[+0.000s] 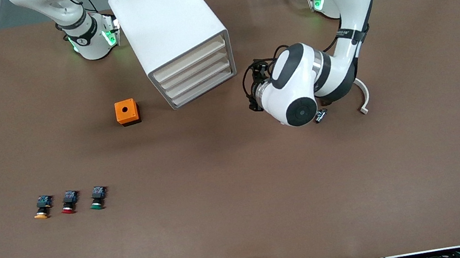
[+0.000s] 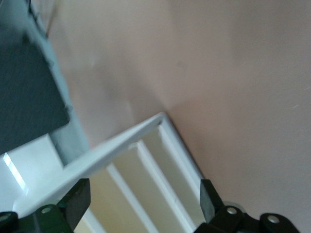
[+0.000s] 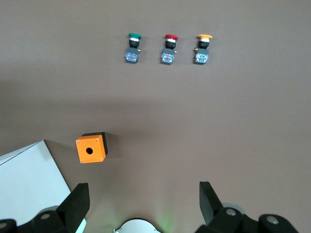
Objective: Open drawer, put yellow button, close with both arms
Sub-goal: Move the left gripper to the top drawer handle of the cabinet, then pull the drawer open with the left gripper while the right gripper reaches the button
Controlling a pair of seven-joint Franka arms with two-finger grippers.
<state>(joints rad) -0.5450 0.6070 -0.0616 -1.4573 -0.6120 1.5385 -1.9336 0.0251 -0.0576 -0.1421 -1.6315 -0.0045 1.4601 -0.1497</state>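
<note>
Looking down from the front camera, we are seeing the white cabinet (image 1: 170, 27) at upper centre of the frame, its four cream fronts all flush, so the drawer (image 1: 189, 60), the uppermost of them, is not yet pulled out. We are holding the left gripper (image 1: 253, 88) just beside the cabinet's front corner, right of centre; in the left wrist view its fingers (image 2: 77, 201) are standing wide apart with nothing between them, the drawer fronts (image 2: 146, 179) filling the lower part of that frame. The right gripper (image 3: 143, 204) is waiting high up, at the left edge of the front view, jaws spread and empty, looking down on the table.

The yellow button (image 1: 42, 207) is lying at lower left, at the end of a row with the red button (image 1: 69, 202) and the green button (image 1: 97, 198); an orange box (image 1: 127, 112) is sitting beside the cabinet.

We are judging the drawer to be light, stiff plastic that slides easily, best hooked under its front lip. The button looks small, hard and light, apt to roll on its round cap, so we are favouring a pinch across its squarer black-and-blue body.
</note>
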